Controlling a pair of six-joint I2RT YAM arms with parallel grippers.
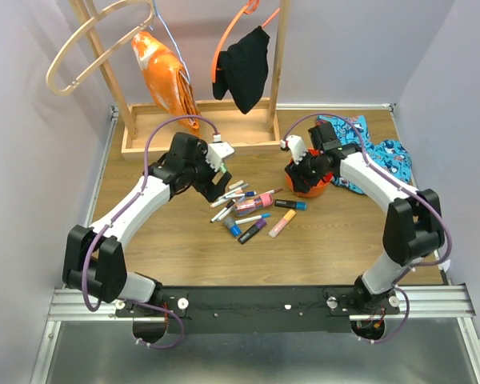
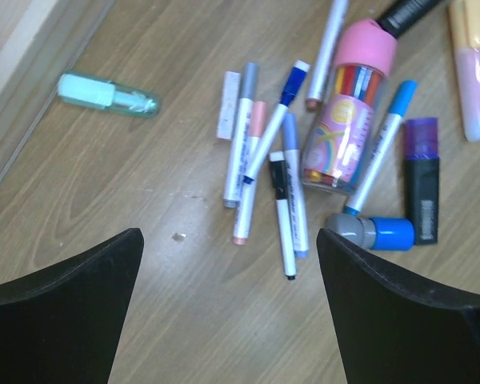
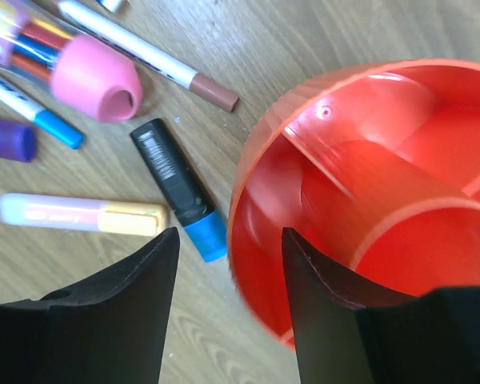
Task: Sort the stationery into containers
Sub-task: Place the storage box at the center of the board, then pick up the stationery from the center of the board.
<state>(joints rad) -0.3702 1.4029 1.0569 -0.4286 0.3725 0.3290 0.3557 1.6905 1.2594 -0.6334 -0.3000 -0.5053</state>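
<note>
At the far left of the left wrist view, a small green item (image 2: 108, 94) lies alone on the wooden tabletop (image 2: 184, 272). The left gripper (image 2: 228, 236) hangs above the tabletop with its jaws spread wide and nothing between them, at the left edge of the stationery (image 1: 252, 210). We see thin white pens (image 2: 256, 168) lying side by side and partly crossed, touching one another. Just right of them lies a clear tube with a pink cap (image 2: 348, 120), then a blue-tipped pen (image 2: 382, 148), a black marker with a purple cap (image 2: 422, 184) and a pale pink and yellow highlighter (image 2: 476, 72). We judge all of these light, stiff and smooth, likely to roll, and best pinched across the barrel at mid-length. The thicker tube calls for a wider grasp. Further right stands the round orange tub (image 3: 264, 200), with inner dividers and nothing visible inside. The right gripper (image 3: 230, 236) is partly open, one finger outside the tub wall and one over the inside; we cannot tell whether it touches the rim.
</note>
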